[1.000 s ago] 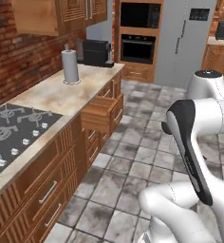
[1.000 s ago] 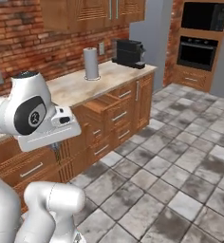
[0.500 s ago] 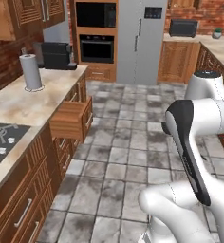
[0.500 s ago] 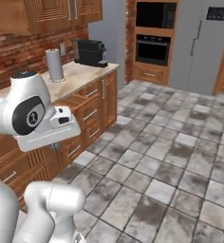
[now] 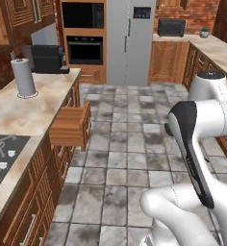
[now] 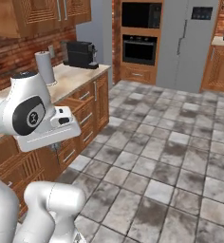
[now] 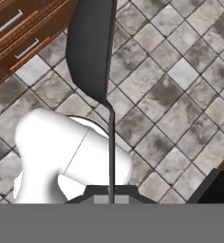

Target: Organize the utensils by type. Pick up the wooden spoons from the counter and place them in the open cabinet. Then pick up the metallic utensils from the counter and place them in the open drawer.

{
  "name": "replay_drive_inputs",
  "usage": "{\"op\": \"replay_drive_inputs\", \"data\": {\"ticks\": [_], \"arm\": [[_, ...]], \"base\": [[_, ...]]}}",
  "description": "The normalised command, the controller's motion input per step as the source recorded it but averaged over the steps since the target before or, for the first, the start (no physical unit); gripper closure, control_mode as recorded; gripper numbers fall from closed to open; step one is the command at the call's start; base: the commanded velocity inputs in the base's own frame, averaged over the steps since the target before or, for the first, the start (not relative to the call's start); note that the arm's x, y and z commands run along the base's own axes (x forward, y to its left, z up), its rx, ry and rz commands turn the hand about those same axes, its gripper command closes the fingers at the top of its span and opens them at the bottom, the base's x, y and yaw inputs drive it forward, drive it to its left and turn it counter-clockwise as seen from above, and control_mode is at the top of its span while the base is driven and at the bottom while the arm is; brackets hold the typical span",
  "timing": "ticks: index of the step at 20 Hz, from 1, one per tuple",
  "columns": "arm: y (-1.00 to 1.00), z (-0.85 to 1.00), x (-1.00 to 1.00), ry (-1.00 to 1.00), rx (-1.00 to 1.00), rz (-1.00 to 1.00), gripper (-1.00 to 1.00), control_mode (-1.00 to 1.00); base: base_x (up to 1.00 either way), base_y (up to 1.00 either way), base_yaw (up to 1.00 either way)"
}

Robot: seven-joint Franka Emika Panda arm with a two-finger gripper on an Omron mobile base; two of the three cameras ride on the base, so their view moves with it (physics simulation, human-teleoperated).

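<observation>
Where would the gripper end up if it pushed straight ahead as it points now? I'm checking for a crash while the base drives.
It points down: most likely the grey tiled floor. The spatula clamped in the gripper leads, so its blade would probably meet the floor first.

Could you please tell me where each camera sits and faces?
Left base view: behind the arm, to its left, facing the kitchen past the open drawer; arm at lower right.
Right base view: behind it, to its right, facing likewise; arm at lower left.
Hand view: on the hand, looking down at floor tiles; gripper shut on a black spatula.
Shared by both base views: paper towel roll, fridge.
</observation>
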Motion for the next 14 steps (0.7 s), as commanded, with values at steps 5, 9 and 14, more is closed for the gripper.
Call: {"op": "replay_drive_inputs", "data": {"ticks": [5,9,14], "arm": [[0.00,0.00,0.00,0.00,0.00,0.00,1.00,1.00],[0.00,0.00,0.00,0.00,0.00,0.00,1.00,1.00],[0.00,0.00,0.00,0.00,0.00,0.00,1.00,1.00]], "base": [[0.43,0.29,-0.18],[0.44,0.26,-0.12],[0.44,0.30,-0.14]]}}
